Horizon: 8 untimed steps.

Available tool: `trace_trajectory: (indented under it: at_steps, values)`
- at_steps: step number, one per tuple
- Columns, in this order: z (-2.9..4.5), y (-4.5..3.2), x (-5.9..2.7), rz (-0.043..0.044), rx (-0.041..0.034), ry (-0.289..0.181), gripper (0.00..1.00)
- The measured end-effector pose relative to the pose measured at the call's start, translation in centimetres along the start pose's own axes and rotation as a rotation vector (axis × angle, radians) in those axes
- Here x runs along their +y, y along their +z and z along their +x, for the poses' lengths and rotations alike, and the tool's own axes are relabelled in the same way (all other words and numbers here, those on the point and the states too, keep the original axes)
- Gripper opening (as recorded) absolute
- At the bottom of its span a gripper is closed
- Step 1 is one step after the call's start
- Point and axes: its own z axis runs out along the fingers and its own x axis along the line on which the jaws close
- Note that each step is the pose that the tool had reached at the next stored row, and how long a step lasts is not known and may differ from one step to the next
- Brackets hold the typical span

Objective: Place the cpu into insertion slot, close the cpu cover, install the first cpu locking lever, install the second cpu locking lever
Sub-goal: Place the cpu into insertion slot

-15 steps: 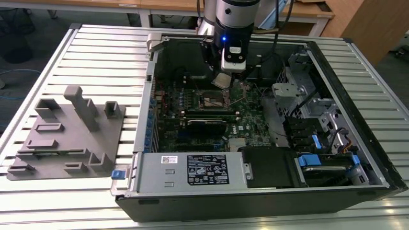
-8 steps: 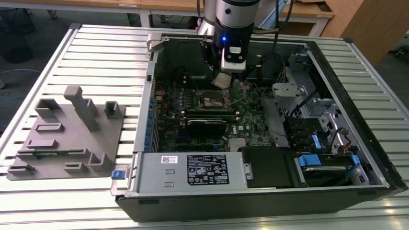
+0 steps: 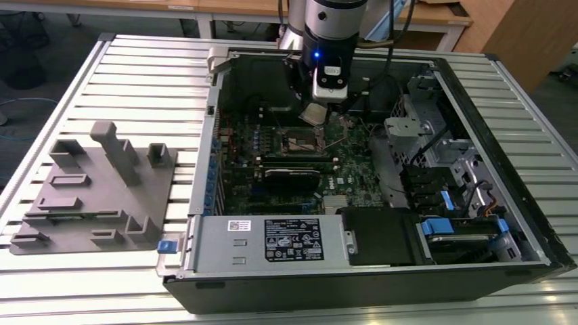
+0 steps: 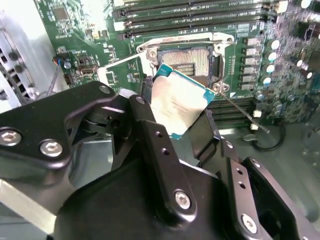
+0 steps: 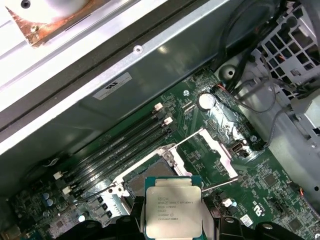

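Note:
My gripper (image 3: 315, 116) is shut on the cpu (image 3: 313, 113), a flat square chip with a silver-grey top. It hangs tilted a little above the motherboard, inside the open computer case. The chip (image 5: 172, 207) sits between my two black fingers (image 4: 150, 130) in both wrist views. The insertion slot (image 3: 302, 141) lies just below it with its dark contact field (image 4: 192, 60) bare. The cpu cover (image 5: 226, 159) stands swung open beside the socket. Two thin wire levers (image 4: 240, 111) (image 4: 120, 61) stick out, released, at the socket's sides.
The case walls (image 3: 212, 135) surround the board. Long black memory slots (image 5: 115, 145) run beside the socket. Drive bays with blue tabs (image 3: 451, 223) and cables are at the exterior view's right. A grey fixture (image 3: 95, 189) lies on the slatted table at the left.

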Motion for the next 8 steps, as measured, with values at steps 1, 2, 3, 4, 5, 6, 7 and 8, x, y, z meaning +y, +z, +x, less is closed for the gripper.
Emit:
trace_trajectory:
  at_steps: [1, 2, 3, 4, 5, 6, 7, 8]
  values:
    - [0.0, 0.04, -0.01, -0.0003, -0.004, 0.041, 0.54]
    - [0.0, 0.07, -0.01, -0.0006, -0.0058, 0.059, 0.54]
    - [0.0, 0.09, -0.01, -0.0008, -0.0076, 0.078, 0.54]
    - [0.0, 0.11, -0.01, -0.0009, -0.0093, 0.096, 0.54]
    - [0.0, 0.14, -0.02, -0.0011, -0.0111, 0.114, 0.54]
    - [0.0, 0.16, -0.02, -0.0013, -0.0128, 0.132, 0.54]
    - [0.0, 0.18, -0.02, -0.0014, -0.0146, 0.15, 0.54]
    - [0.0, 0.2, -0.02, -0.0016, -0.0163, 0.168, 0.54]
